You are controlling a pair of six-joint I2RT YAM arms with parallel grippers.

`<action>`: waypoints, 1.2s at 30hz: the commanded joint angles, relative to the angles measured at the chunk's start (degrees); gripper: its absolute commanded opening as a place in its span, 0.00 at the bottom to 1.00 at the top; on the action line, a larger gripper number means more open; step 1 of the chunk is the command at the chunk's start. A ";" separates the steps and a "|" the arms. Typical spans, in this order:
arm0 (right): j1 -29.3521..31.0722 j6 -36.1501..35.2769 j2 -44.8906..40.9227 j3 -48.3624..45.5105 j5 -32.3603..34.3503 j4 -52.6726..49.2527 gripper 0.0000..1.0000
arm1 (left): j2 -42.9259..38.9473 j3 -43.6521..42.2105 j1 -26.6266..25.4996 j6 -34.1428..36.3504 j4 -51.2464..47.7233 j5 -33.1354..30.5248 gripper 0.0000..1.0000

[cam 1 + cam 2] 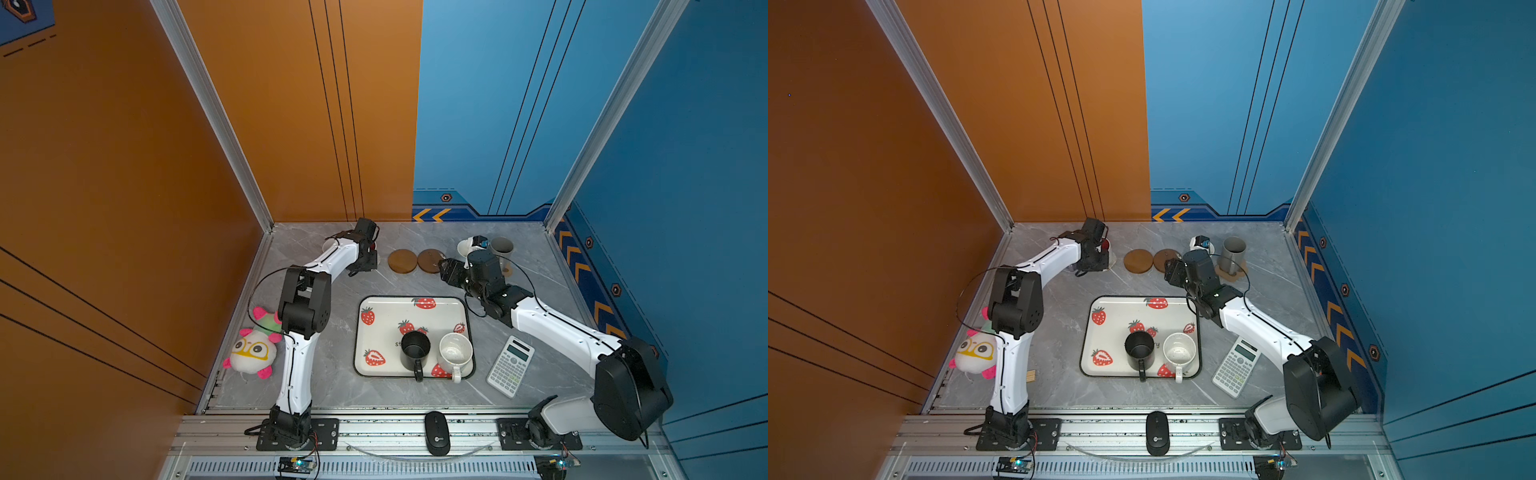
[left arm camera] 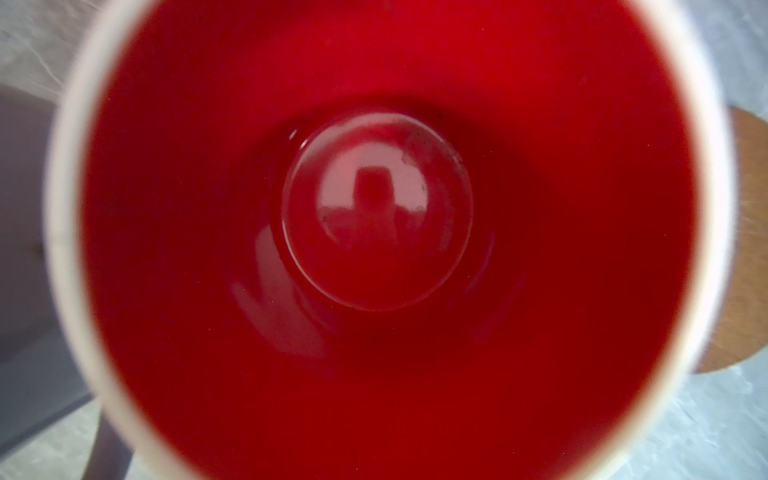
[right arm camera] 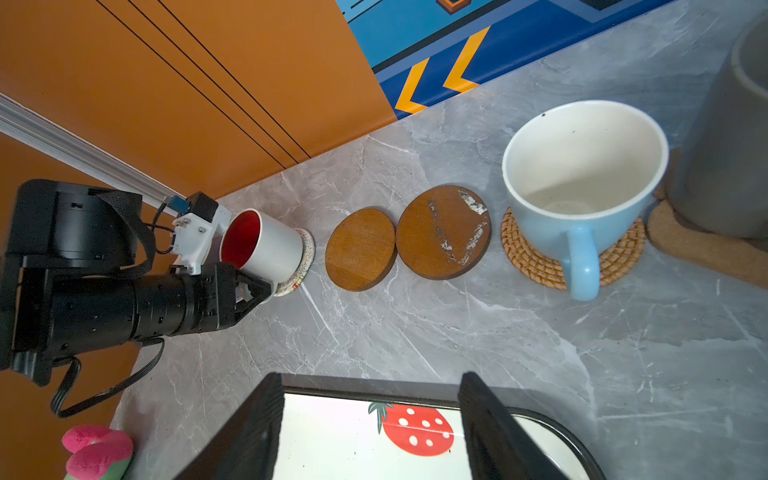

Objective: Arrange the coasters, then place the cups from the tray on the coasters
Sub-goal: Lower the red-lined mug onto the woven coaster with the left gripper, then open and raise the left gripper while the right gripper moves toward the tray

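Left claw (image 3: 249,286) narrow, pinched at the handle side of the white mug with red inside (image 3: 266,245); that mug stands on the cream woven coaster (image 3: 305,259) at the back left of the desk (image 1: 332,386). Right claw (image 3: 370,382) wide with nothing in it, over the far edge of the strawberry tray (image 1: 374,303). Plain wooden disc (image 3: 359,249) and scuffed wooden disc (image 3: 442,230) lie bare, side by side; light blue mug (image 3: 582,187) on the rattan coaster (image 3: 528,257); grey mug (image 1: 1232,253) on the brown coaster (image 3: 698,249); black mug (image 1: 415,349) and speckled mug (image 1: 455,353) upright on the tray.
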 commanded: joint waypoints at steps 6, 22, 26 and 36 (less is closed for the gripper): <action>-0.54 -0.32 -0.59 0.52 1.62 -1.64 0.66 | 0.46 1.51 0.85 -1.12 2.25 -0.74 0.00; -0.49 -0.19 -0.76 0.32 1.63 -1.55 0.66 | -0.39 -0.15 0.76 -1.12 2.18 0.26 0.10; -0.53 -0.25 -0.76 0.38 1.63 -1.48 0.66 | -0.52 -0.59 0.67 -1.03 2.22 0.33 0.15; -0.48 -0.20 -1.20 0.28 1.74 -1.64 0.66 | -0.96 -0.69 0.43 -0.96 2.16 0.47 0.33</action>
